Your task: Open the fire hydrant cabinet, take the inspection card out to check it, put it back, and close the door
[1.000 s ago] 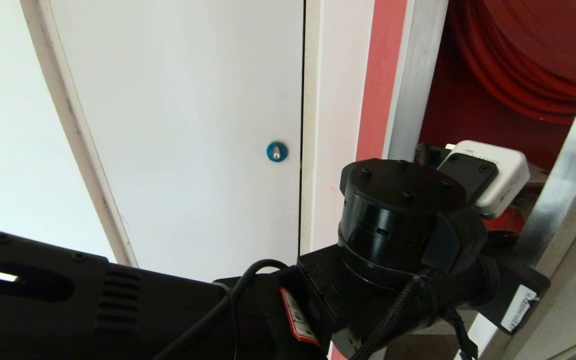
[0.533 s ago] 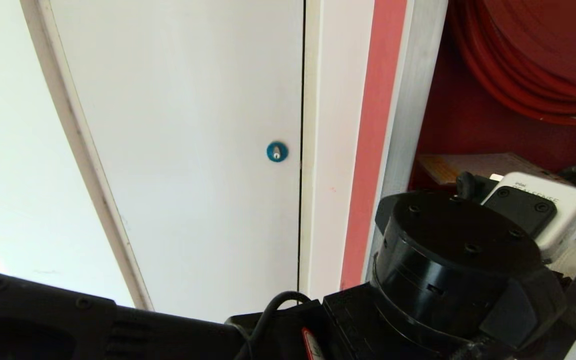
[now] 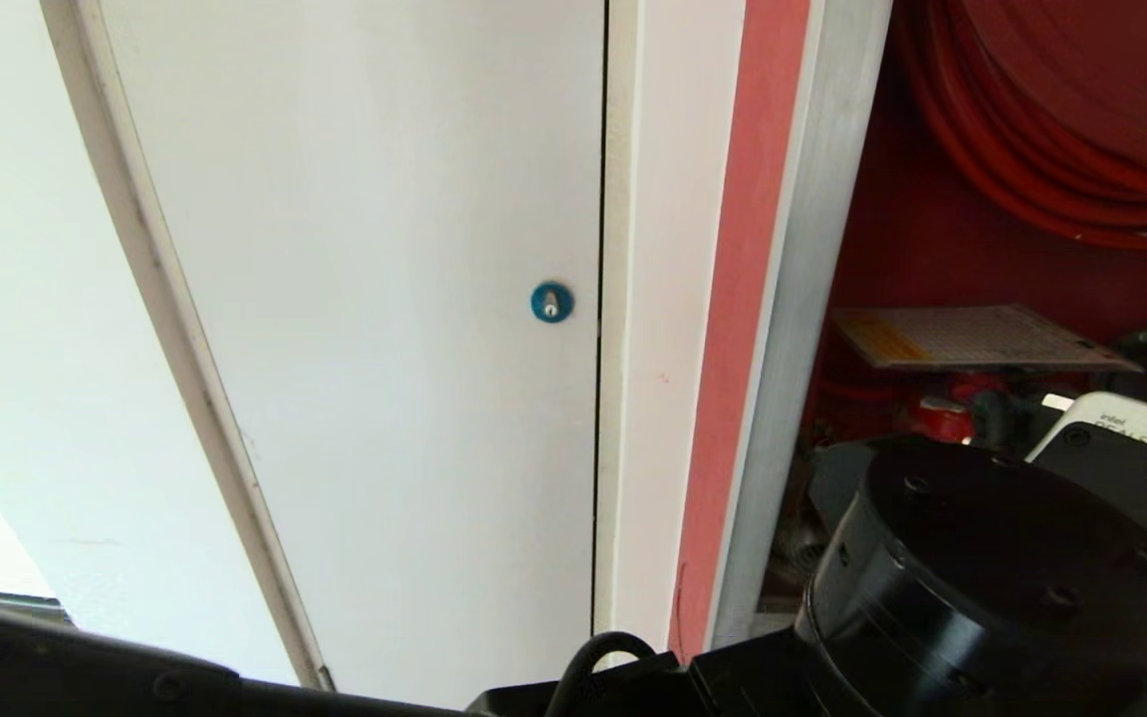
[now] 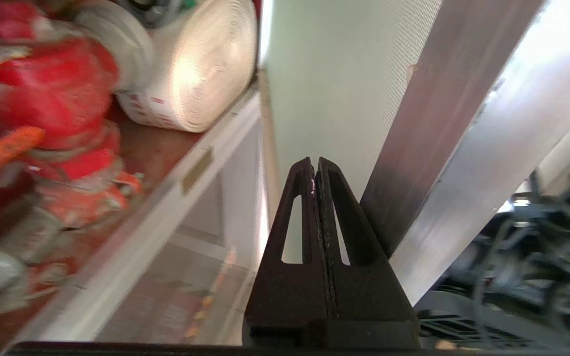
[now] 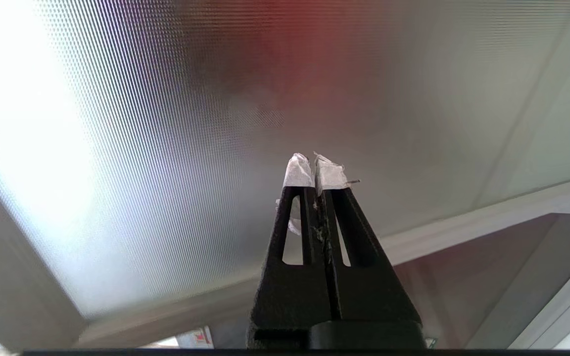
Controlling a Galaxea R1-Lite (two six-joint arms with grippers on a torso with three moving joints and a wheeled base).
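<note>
The fire hydrant cabinet (image 3: 807,299) stands open, with its red edge strip and silver frame in the head view. Inside it, a red hose (image 3: 1061,149) coils above the inspection card (image 3: 972,337), which lies flat over a red valve (image 3: 942,416). My left arm's wrist (image 3: 1002,597) sits low in the opening. The left gripper (image 4: 314,162) is shut and holds nothing; it lies beside the silver frame of the door (image 4: 493,148), and I cannot tell whether it touches. My right gripper (image 5: 313,157), with white-taped tips, is shut and empty before a dotted glass panel (image 5: 166,148).
A plain white door with a round blue lock (image 3: 551,302) fills the left of the head view. In the left wrist view a rolled white hose (image 4: 201,69) and the red valve body (image 4: 47,104) sit on the cabinet's shelf.
My left wrist has sunk down and to the right in the head view, uncovering the card. The door's silver edge has swung out of that view at the right.
</note>
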